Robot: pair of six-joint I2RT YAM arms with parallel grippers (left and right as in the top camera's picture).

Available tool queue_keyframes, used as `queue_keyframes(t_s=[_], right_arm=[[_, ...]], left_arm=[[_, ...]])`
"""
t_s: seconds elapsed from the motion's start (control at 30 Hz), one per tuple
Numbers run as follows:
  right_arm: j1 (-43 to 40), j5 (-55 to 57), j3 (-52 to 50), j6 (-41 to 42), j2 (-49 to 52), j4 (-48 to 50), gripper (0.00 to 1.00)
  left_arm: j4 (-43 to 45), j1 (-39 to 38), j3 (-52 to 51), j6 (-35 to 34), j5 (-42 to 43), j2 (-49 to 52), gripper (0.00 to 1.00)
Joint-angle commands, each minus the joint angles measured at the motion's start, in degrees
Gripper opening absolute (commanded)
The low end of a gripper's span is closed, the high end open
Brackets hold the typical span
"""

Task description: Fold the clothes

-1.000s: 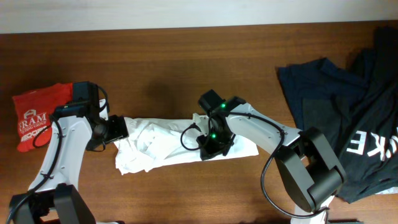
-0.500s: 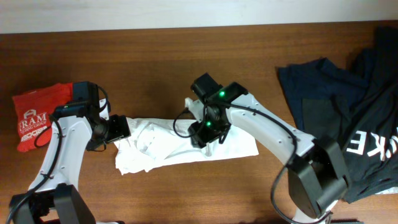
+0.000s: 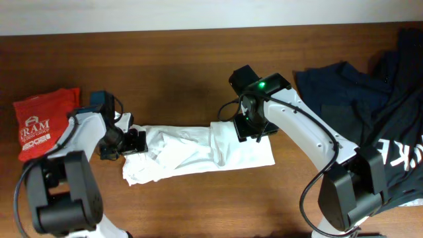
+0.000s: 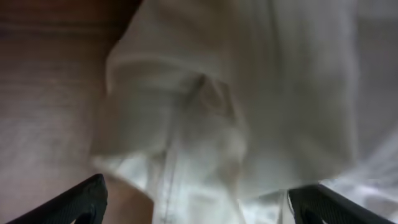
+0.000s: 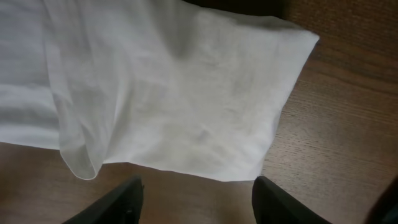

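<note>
The white T-shirt lies bunched into a long strip across the middle of the table, and its chest graphic is hidden. My left gripper is at the strip's left end. In the left wrist view its jaws are wide open with blurred white fabric close below and between them. My right gripper is over the strip's right part, near its far edge. In the right wrist view its jaws are open and empty over bare wood, with the shirt's hem just ahead.
A small folded red shirt with white print lies at the far left. Dark navy garments with white lettering are heaped at the right edge. The wooden table runs back to a white wall.
My right gripper has moved right and toward the far edge, from the shirt's middle to its right part. My left arm has turned and shifted slightly right onto the shirt's left end.
</note>
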Motion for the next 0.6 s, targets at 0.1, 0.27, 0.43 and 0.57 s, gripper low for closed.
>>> queue_keyframes(t_s=[0.1,0.27,0.43,0.57], right_arm=[[0.00,1.53,0.33,0.83,-0.66,-0.22,0.60],[0.00,1.53,0.33,0.85,-0.63,-0.02,0.61],[0.00,1.53,0.33,0.85,-0.63,0.00,0.61],[0.00,1.53,0.33,0.85,-0.63,0.00,0.61]], left_arm=[[0.52,0.28,-0.46,1.75,0.92,6.47,0.63],[-0.04,0.31,-0.44,1.73,1.36,6.49,0.12],[-0.61,0.31,-0.44,1.73,1.38,6.49,0.45],[-3.61,0.66,0.13,1.81,1.66,6.49,0.79]])
